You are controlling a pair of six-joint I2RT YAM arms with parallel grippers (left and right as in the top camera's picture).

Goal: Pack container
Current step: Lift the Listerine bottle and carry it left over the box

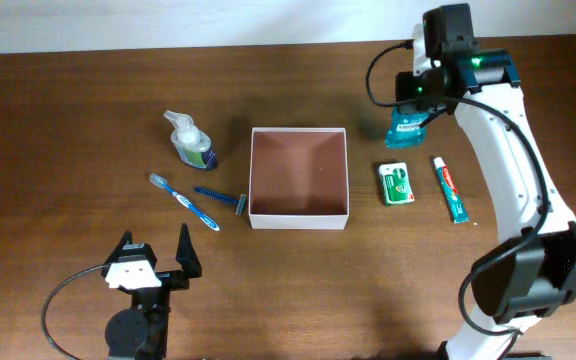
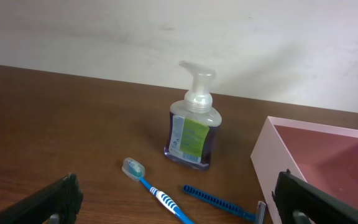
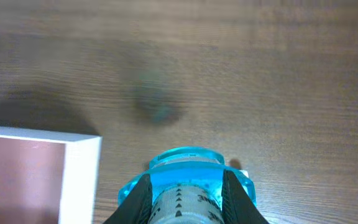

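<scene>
The container [image 1: 299,218], a square white-walled box with a reddish-brown inside, sits mid-table and holds nothing; its corner also shows in the left wrist view [image 2: 271,152] and the right wrist view [image 3: 79,171]. My right gripper [image 1: 406,122] is shut on a clear blue bottle [image 1: 405,130], held above the table just right of the container's far right corner. In the right wrist view both fingers [image 3: 140,198] clamp the blue bottle [image 3: 185,163] below its ribbed cap. My left gripper [image 1: 153,262] stands open near the front left, with nothing between its fingers [image 2: 53,202].
A pump soap bottle [image 1: 192,140] [image 2: 192,121], a blue toothbrush [image 1: 183,200] [image 2: 157,194] and a blue razor [image 1: 223,197] [image 2: 219,200] lie left of the container. A green packet [image 1: 397,183] and a toothpaste tube [image 1: 449,188] lie to its right.
</scene>
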